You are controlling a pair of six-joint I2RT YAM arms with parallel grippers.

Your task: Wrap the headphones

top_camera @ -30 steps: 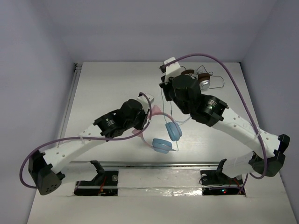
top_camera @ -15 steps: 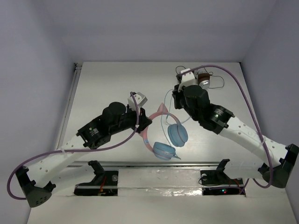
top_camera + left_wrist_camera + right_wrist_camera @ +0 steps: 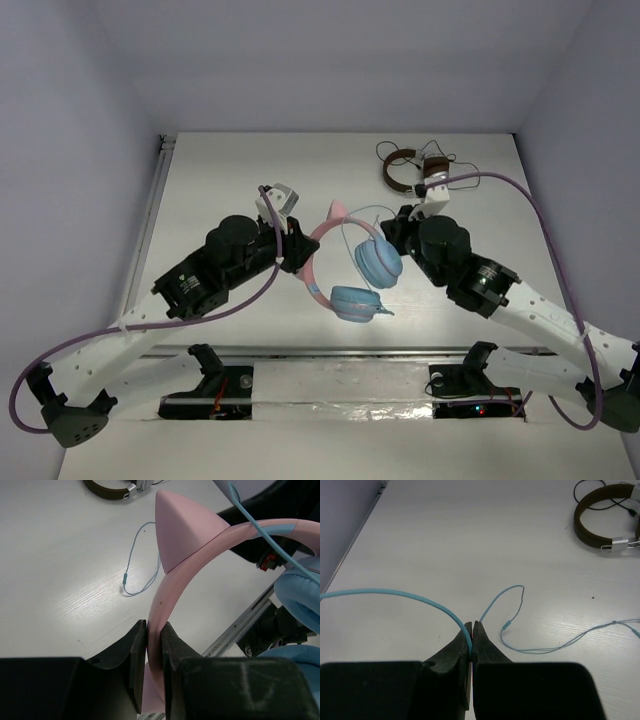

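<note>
- The left arm (image 3: 135, 322) stretches forward and toward the right, and the left gripper (image 3: 153, 630) pinches the headphones (image 3: 378, 262) between its fingers.
- The right arm (image 3: 540, 315) stretches forward and toward the left, and the right gripper (image 3: 471, 629) is closed tightly on the cable (image 3: 395, 592).

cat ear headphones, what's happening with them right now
Both arms are on the headphones. The left tool is shut on the pink headband, and the right tool pinches the thin pale-blue cable, part of which lies loose on the table. A brown pair sits untouched at the far side.
</note>
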